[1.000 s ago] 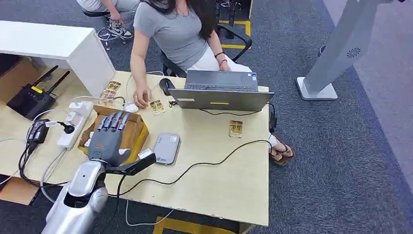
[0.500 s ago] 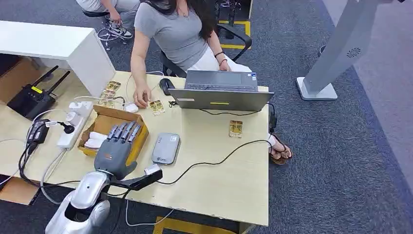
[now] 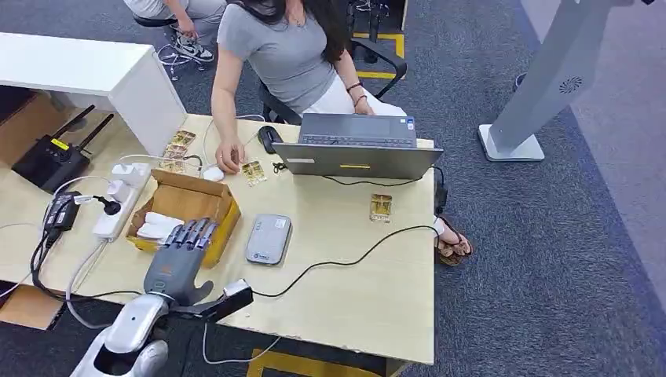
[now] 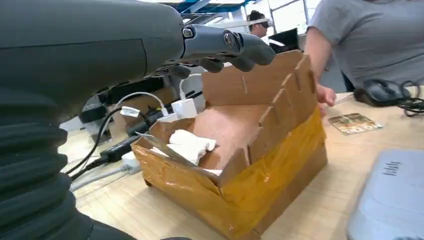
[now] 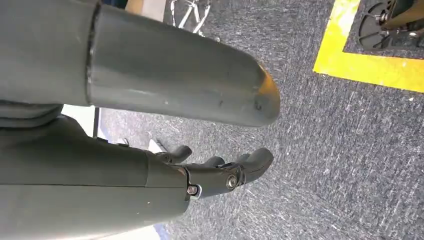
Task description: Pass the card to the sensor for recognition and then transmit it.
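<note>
Tabletop: pale wood, crossed by a black cable; a seated person in grey works at its far edge.
Laptop: open, at the far side.
Cardboard box: open, white items inside, just beyond the left hand.
Left hand: above the near tabletop edge, fingers released and spread, holding nothing.
Right hand: hangs over carpet, fingers loosely apart, empty.
Sensor: flat grey device right of the box.
Card: on the tabletop, beyond the cable, well apart from both hands.
</note>
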